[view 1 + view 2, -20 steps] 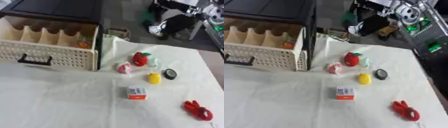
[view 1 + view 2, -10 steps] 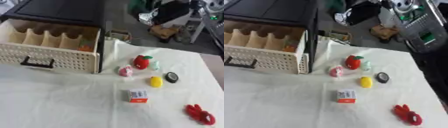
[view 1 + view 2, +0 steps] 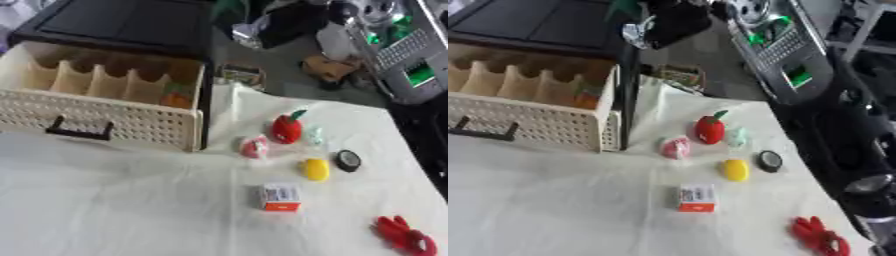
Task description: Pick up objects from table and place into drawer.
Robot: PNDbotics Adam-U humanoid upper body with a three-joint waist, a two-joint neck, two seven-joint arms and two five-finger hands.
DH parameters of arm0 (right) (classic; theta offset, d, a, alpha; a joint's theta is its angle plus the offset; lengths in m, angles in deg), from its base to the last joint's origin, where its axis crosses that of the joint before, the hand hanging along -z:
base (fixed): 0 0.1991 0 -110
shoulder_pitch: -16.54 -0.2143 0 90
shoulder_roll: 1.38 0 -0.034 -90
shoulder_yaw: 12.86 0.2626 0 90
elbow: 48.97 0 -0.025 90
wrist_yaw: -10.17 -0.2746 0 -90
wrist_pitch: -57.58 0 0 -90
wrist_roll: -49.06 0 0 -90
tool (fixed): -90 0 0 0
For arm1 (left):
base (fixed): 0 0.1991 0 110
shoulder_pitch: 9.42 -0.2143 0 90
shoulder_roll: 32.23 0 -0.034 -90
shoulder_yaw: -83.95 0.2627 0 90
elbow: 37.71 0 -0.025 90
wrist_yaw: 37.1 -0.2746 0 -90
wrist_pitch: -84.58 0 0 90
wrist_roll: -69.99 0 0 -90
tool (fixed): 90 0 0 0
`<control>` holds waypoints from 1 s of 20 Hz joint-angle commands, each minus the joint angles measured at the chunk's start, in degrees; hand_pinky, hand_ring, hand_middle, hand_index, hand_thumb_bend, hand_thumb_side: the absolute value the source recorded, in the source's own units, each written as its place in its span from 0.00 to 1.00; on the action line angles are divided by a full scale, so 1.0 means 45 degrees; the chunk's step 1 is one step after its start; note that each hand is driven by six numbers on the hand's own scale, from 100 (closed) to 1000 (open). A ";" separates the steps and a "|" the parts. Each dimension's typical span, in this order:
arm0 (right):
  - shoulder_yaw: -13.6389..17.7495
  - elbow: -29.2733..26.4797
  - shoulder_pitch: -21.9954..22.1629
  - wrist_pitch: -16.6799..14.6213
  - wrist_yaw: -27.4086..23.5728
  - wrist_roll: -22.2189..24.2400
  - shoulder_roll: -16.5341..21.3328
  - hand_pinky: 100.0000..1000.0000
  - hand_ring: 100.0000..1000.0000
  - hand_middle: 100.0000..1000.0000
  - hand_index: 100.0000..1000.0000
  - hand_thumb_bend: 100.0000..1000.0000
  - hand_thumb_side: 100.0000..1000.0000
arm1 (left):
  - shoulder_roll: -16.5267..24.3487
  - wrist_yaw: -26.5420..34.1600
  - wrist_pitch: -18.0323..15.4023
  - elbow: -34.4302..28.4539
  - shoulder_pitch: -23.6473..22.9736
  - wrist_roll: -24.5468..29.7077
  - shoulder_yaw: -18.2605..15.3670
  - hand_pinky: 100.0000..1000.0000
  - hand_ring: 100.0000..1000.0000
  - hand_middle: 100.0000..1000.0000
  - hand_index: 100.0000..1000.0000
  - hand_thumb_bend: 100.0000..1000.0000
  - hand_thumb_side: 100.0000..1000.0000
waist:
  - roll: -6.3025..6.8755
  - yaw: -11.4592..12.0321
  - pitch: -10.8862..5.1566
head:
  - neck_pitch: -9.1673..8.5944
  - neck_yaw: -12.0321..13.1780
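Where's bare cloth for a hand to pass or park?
Free: the wide stretch in front of the drawer, left of the small box, and the strip between box and red toy. Crowded: the cluster of red fruit, pink piece, yellow piece, black disc.

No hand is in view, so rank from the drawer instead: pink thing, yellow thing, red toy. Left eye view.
1. The pink thing, just right of the drawer.
2. The yellow thing, farther right.
3. The red toy, lower right corner.
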 commanded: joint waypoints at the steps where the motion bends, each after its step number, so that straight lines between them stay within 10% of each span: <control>1: 0.0025 0.0427 -0.0350 -0.0070 0.0289 -0.0130 -0.0215 0.77 0.52 0.27 0.48 0.00 0.21 | 0.0154 0.0040 -0.0041 -0.0108 0.0260 0.0055 -0.0071 0.12 0.00 0.01 0.66 0.00 0.27 | 0.0079 0.0071 -0.0189 | -0.0125 -0.0136; 20: 0.0014 0.2547 -0.0813 -0.0769 0.1122 -0.1061 -0.1358 0.77 0.50 0.26 0.47 0.00 0.23 | -0.0004 0.0158 -0.0036 -0.0108 0.0764 0.0156 -0.0033 0.12 0.00 0.01 0.65 0.00 0.29 | -0.0440 0.0776 0.0147 | -0.0431 -0.0437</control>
